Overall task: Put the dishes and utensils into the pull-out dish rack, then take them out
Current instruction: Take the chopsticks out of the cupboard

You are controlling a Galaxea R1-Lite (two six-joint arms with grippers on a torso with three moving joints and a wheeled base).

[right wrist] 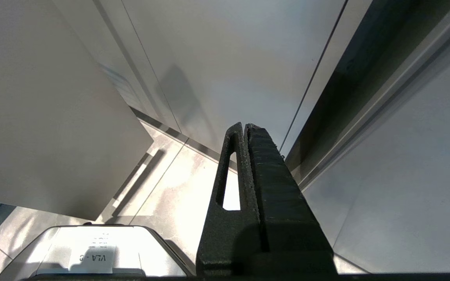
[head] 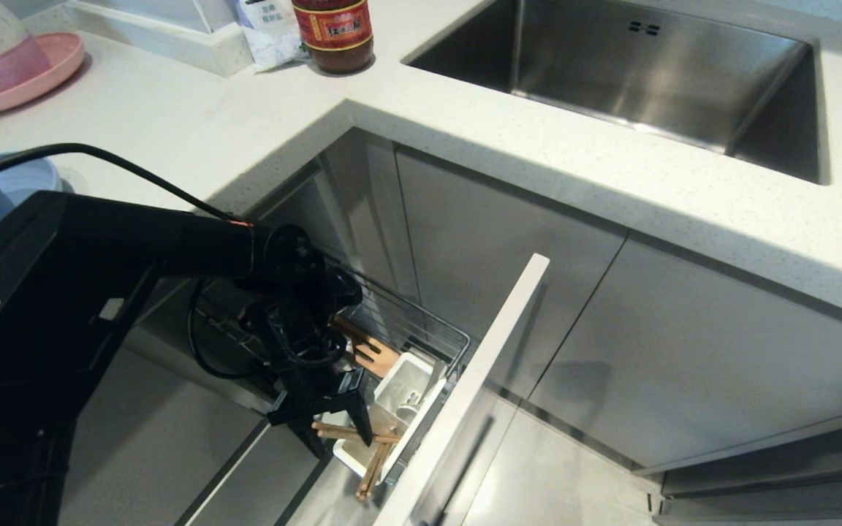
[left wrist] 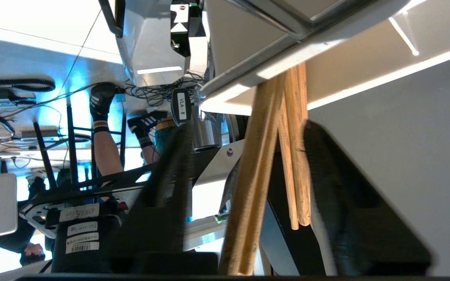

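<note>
The left pincer point(head: 340, 427) reaches down into the pull-out dish rack point(head: 421, 329), its jaws half-closed around the wooden chopsticks point(head: 371, 456) that stick out of the white utensil box point(head: 403, 387); the right pincer point(right wrist: 244, 128), jaws pressed together, hangs beside the cabinet fronts

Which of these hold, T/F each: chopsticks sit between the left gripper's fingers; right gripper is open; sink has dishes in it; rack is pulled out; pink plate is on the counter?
1. The chopsticks sit between the left gripper fingers. True.
2. The right gripper is open. False: its fingers are pressed together, holding nothing.
3. The sink has dishes in it. False: the basin shows bare steel.
4. The pull-out dish rack is pulled out of the cabinet. True.
5. The pink plate is on the counter. True.
</note>
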